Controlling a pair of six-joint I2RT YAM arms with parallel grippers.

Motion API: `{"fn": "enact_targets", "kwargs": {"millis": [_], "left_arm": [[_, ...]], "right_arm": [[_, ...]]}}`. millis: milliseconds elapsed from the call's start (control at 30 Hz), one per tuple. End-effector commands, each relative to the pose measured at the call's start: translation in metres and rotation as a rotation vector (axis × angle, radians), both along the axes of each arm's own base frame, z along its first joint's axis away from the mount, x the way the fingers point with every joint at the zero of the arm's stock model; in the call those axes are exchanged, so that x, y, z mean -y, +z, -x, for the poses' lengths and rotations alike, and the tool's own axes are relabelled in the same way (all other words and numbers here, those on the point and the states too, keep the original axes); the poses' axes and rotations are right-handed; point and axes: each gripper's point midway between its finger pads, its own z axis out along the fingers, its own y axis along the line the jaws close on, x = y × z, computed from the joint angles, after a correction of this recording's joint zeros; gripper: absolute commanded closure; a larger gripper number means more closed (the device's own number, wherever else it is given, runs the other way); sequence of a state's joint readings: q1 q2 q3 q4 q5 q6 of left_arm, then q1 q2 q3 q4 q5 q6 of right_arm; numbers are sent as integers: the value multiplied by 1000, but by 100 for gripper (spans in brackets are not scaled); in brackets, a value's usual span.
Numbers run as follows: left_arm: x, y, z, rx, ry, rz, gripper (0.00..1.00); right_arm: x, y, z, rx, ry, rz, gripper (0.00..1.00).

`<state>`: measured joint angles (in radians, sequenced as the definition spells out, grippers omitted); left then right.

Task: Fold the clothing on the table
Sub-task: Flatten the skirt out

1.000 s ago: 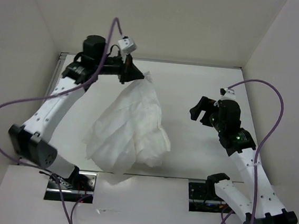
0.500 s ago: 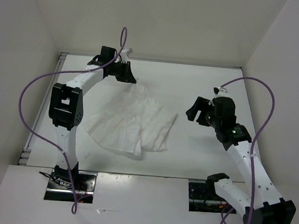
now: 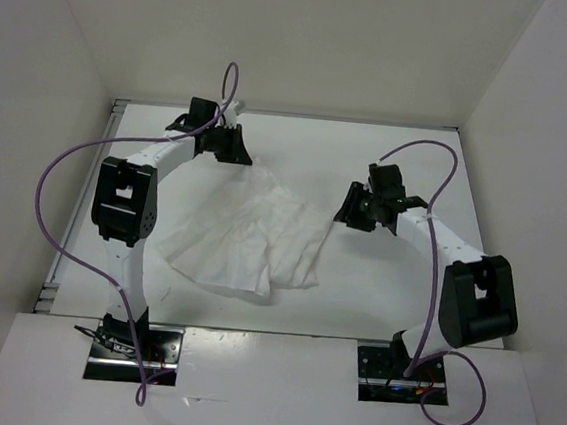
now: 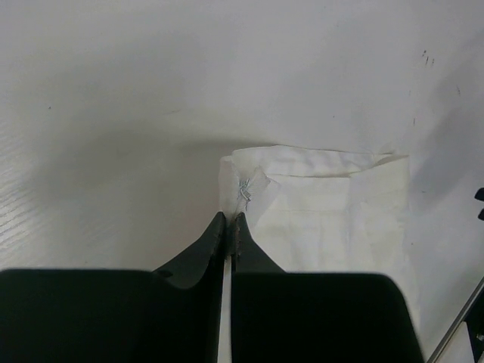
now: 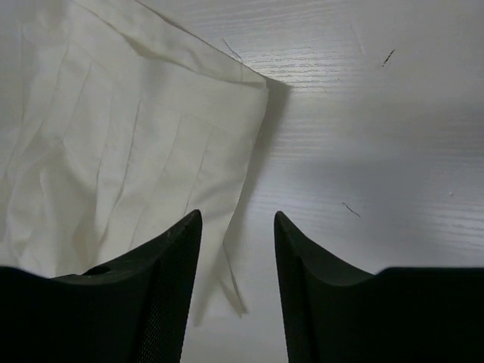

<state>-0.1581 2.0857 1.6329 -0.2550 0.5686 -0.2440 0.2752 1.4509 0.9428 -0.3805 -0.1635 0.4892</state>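
Surface (image 3: 385,303): near strip w/o fabric, so room is judged available for a fold twd the bases.
Clothing (image 3: 246,234): spread out and wrinkled, mid-surface, a bit left of centre. Near hem lies loose, gripped by nothing.
Right claw (image 5: 238,215): jaws apart, nothing gripped. It is set astride the clothing's right edge, just below the right corner, one finger over fabric and the other over bare surface. Judged to be lined up so that edge can be pinched.
Left claw (image 4: 229,218): farthest back, jaws pressed tog. on the far-left corner. Thin fabric is seen betw. the fingers, so that end is anchored.
Step judged: 2nd corner to be taken, then the far side brought over twd the near hem.
Risk: the thin edge may be missed or may slip.
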Motion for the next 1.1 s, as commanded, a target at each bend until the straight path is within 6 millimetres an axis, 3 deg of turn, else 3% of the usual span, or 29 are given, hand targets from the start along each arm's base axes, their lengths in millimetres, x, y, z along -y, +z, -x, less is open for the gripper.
{"fn": "enact_targets", "kwargs": {"millis": [0,167,200,233,467,767,1000,1067], "left_arm": [[-7,24,-5,56,28,19,100],[-7,25,-3,56,28,19,100],[-12,25,-5,56,37,19,100],[-11,26,-4,55,31,25,100],[-14,26,-4,54,32,32,100],[-30,16,0,24,63,27,100],[-28,10,2,14,49,39,100],[-27,9,3,13,42,46,100]], "right_arm": [[-20,13,-27,58,0,-80,52],[-24,-17,-32,-14,-26,-93,54],[-26,-14,-37,9,-24,-100,54],[-26,-26,-35,-21,-37,-101,54],[-30,-48,-44,-66,-69,-113,58],[-35,-78,-49,-115,-76,-122,71],[-50,-85,-59,-97,-25,-188,75],[-53,-81,-62,-75,-8,-222,80]]}}
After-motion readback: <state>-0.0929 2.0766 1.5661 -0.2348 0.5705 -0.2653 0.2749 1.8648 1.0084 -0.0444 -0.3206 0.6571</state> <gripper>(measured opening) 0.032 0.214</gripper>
